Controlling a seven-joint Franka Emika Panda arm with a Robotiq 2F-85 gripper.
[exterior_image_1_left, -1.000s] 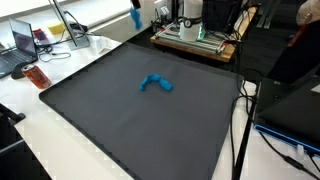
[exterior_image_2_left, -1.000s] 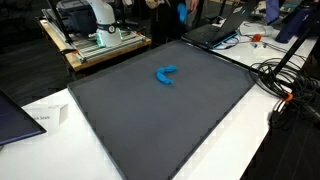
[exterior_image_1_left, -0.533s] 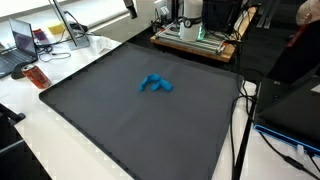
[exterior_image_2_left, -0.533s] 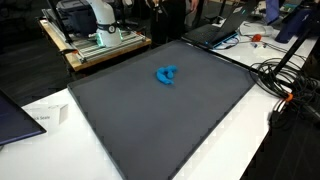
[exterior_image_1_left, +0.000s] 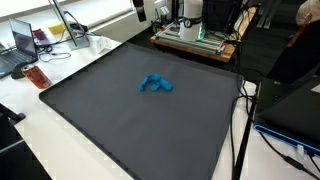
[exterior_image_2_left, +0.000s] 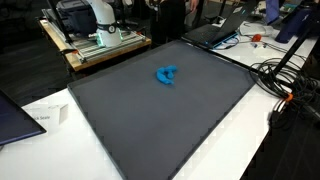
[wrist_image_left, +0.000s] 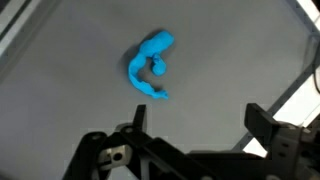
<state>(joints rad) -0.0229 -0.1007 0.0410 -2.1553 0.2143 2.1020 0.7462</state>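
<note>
Since a second ago the blue piece hanging near the gripper at the top edge of both exterior views has gone. The bright blue curled rubbery-looking strip on the mat has kept its open bend, but now has a small blue knob inside it.

1. Dark grey square mat. Covers most of the white table.
2. Wooden-edged stand. Carries the robot's base, at twelve o'clock of the mat.
3. Open laptop. Off the mat, at ten o'clock.
4. Gripper, black, two fingers. Raised well above the mat, jaws wide apart, nothing between them.
5. Strip. Lies flat on the mat, a little toward twelve o'clock from its centre. In the wrist view it sits at eleven o'clock of the gripper, well apart from both fingers. It is C-shaped with a small knob tucked inside the curl; whether the knob is a separate piece cannot be told.

Handling, as judged: light, limp and not fragile, likely to flop or uncurl when lifted. The best hold is across the thick back of the curve, not the thin tail.
</note>
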